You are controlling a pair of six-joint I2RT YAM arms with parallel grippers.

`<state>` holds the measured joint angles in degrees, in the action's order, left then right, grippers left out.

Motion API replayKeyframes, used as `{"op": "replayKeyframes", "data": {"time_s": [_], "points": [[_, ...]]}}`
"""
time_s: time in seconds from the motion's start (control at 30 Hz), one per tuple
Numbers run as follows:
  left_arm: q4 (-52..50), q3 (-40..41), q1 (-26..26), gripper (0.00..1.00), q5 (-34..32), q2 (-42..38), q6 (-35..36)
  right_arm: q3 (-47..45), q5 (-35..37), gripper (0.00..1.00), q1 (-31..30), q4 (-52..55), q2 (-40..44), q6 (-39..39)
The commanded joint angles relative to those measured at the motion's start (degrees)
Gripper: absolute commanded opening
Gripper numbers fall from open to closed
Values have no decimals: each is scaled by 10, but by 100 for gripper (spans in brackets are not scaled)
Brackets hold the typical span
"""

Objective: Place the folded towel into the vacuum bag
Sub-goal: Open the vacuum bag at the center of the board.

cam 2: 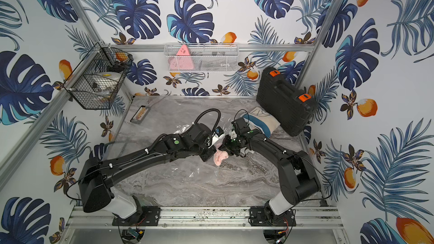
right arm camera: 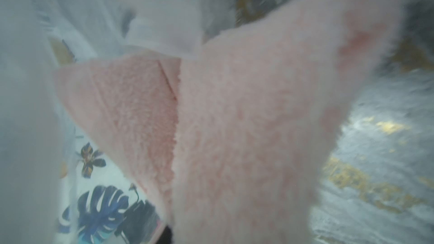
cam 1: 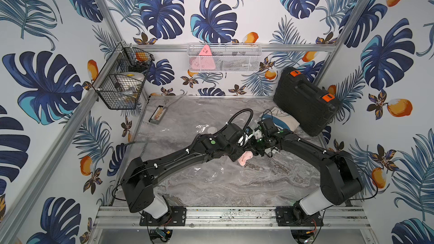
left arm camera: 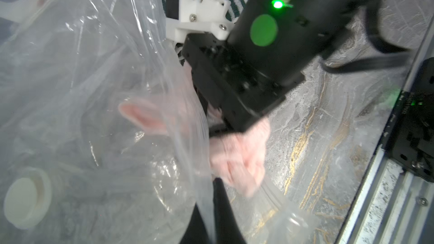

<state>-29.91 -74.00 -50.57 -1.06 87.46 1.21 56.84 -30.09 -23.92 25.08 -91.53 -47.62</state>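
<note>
Pink terry fills the right wrist view: the folded towel (right arm camera: 234, 125) hangs bunched from the right gripper (left arm camera: 225, 123), whose jaws are clamped on its upper part. In both top views it sits centre frame, at the mouth of the vacuum bag (left arm camera: 82, 90), one corner already behind the film. The left gripper (cam 2: 212, 145) is closed, seemingly pinching the bag's lip. Soft, light and floppy, the towel probably needs pinching through all its layers; the slick, crinkly film likely slips and collapses.
</note>
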Motion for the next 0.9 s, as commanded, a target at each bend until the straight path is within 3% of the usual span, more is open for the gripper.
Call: {"op": "replayKeyframes", "data": {"time_s": [0.0,0.2,0.37,0.6,0.73,0.87], "points": [[-19,3,0,0,5,-32,15,-34,25,0,9,-43,-8,-27],[5,2,31,0,-22,-86,-3,-158,49,0,7,-97,-23,-79],[42,-5,42,0,-47,-96,-13,-203,90,0,2,-98,11,-101],[62,-13,42,0,15,-51,22,-170,69,0,-64,-59,52,-53],[74,24,40,0,40,-41,51,-116,57,0,-113,29,123,12],[56,31,39,0,67,-40,56,-71,51,0,-118,129,166,53]]}}
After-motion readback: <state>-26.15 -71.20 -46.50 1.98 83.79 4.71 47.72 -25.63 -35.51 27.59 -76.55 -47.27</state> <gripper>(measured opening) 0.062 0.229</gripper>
